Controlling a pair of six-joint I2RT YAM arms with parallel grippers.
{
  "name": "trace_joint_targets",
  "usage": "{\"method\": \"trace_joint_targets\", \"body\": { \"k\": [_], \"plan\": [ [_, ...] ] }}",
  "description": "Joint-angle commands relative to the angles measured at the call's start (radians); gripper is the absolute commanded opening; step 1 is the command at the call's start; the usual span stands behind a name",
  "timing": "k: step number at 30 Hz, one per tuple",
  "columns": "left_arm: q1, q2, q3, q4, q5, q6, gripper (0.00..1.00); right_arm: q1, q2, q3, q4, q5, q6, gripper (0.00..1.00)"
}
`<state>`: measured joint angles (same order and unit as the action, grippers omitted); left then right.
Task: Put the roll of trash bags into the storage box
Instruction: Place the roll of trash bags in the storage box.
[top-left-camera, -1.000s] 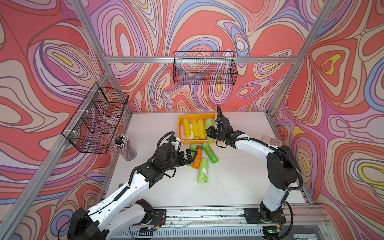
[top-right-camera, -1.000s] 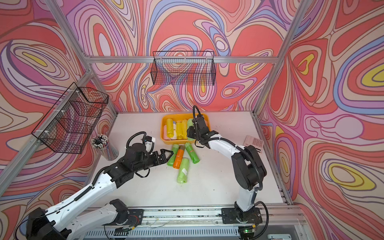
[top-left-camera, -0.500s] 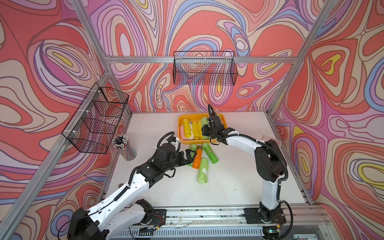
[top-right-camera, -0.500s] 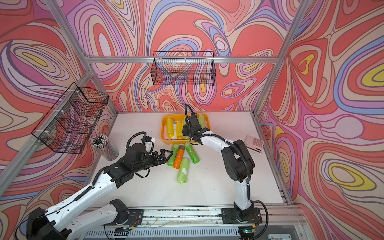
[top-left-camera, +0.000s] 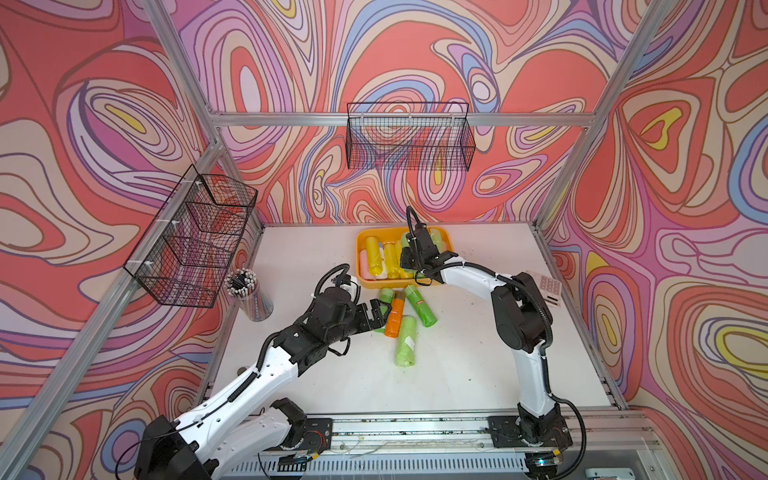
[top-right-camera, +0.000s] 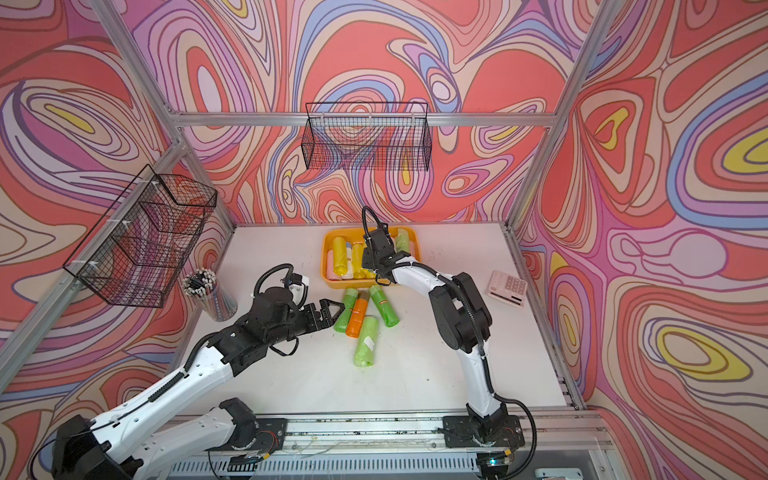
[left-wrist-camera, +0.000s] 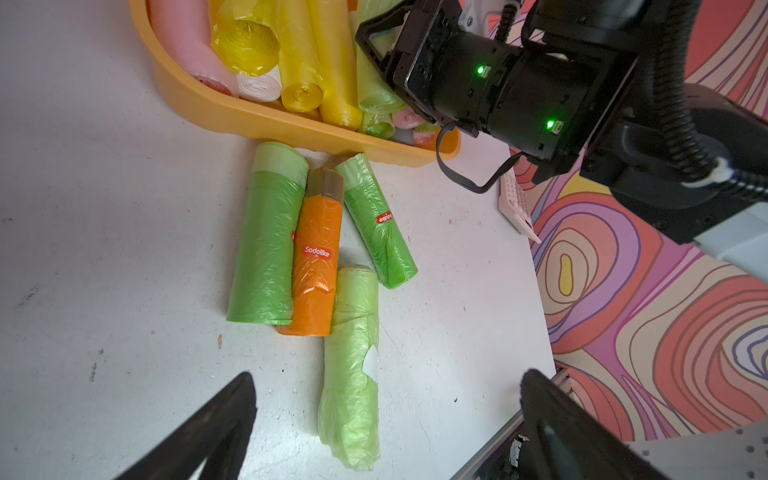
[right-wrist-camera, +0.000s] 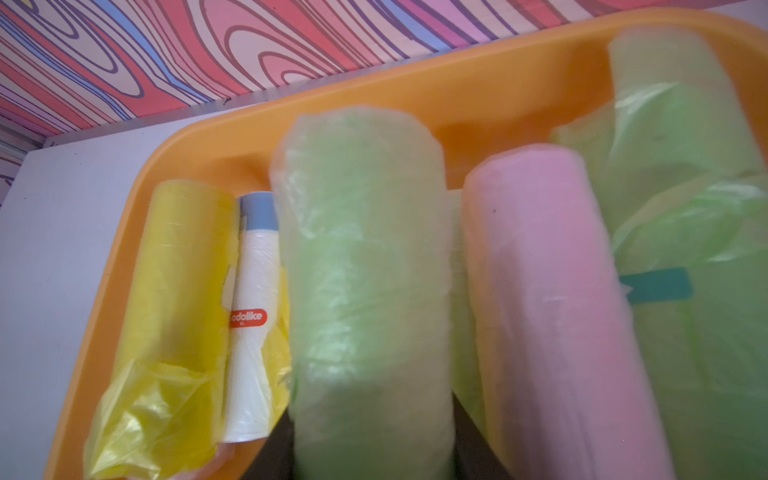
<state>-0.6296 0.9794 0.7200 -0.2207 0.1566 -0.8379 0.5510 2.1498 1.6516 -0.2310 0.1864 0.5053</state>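
Note:
The storage box is an orange-yellow tray at the back of the table, holding yellow, white, pink and green rolls. My right gripper hangs over it, shut on a pale green roll of trash bags that lies lengthwise above the other rolls. In front of the box lie several loose rolls: a green one, an orange one, a labelled green one and a crumpled pale green one. My left gripper stands open just left of them, holding nothing.
A cup of pencils stands at the table's left edge. A pink calculator lies at the right edge. Black wire baskets hang on the left wall and the back wall. The metal rail runs along the front.
My right gripper has moved left over the storage box, carrying the pale green roll. The left arm has stayed where it was.

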Motion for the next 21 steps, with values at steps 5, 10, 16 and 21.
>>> {"method": "trace_joint_targets", "body": {
  "k": [5,10,16,21],
  "plan": [
    [-0.005,0.002,-0.007,-0.016,-0.021,0.019,1.00,0.005,0.050,0.046,-0.002,0.074,-0.024,0.27],
    [-0.005,0.005,-0.007,-0.021,-0.025,0.028,1.00,0.005,0.063,0.049,-0.007,0.082,-0.025,0.33],
    [-0.005,0.000,-0.016,-0.021,-0.031,0.030,1.00,0.005,0.040,0.041,-0.008,0.086,-0.026,0.44],
    [-0.005,-0.005,-0.013,-0.027,-0.034,0.038,1.00,0.005,0.017,0.039,-0.018,0.106,-0.039,0.56]
  ]
}}
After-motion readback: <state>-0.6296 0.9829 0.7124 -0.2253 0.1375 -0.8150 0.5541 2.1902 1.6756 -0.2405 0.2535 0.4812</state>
